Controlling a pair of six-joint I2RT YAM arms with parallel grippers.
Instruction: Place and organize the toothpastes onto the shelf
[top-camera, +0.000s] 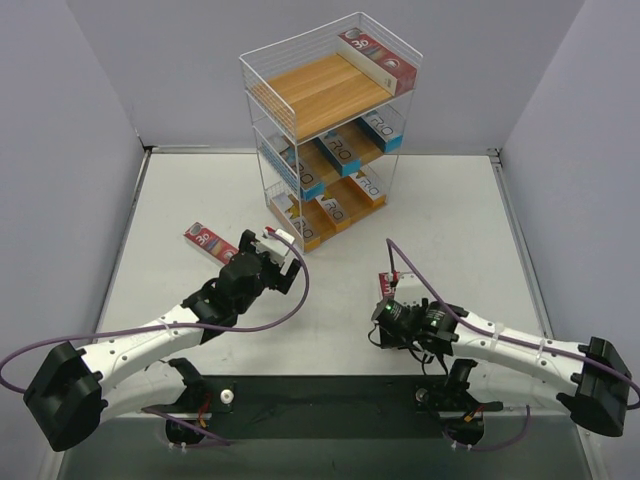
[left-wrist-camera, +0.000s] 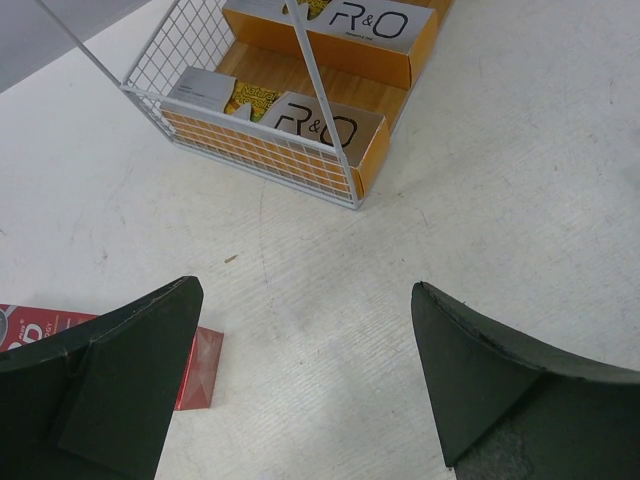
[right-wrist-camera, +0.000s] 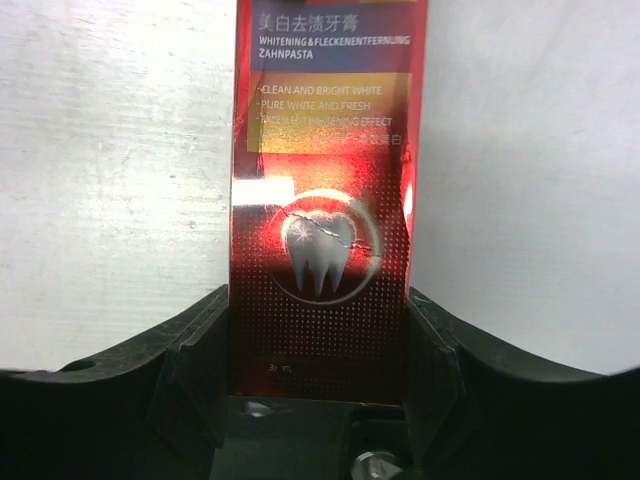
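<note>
The wire shelf (top-camera: 315, 95) stands at the back centre. A red carton (top-camera: 378, 58) lies at the right of its top board, teal-and-white cartons (top-camera: 340, 152) on the middle tier, orange-and-white cartons (top-camera: 330, 210) on the bottom tier. Another red "3D" carton (top-camera: 210, 241) lies on the table left of the shelf. My left gripper (top-camera: 272, 240) is open and empty just right of it; in the left wrist view the gripper (left-wrist-camera: 305, 290) hovers over bare table, the carton's end (left-wrist-camera: 200, 365) behind its left finger. My right gripper (right-wrist-camera: 318, 295) is shut on a red toothpaste carton (right-wrist-camera: 325, 150), low over the table (top-camera: 390, 288).
The shelf's bottom front corner with two orange cartons (left-wrist-camera: 320, 125) lies just ahead of the left gripper. Grey walls close the table on three sides. Purple cables loop from both arms over the table's near part.
</note>
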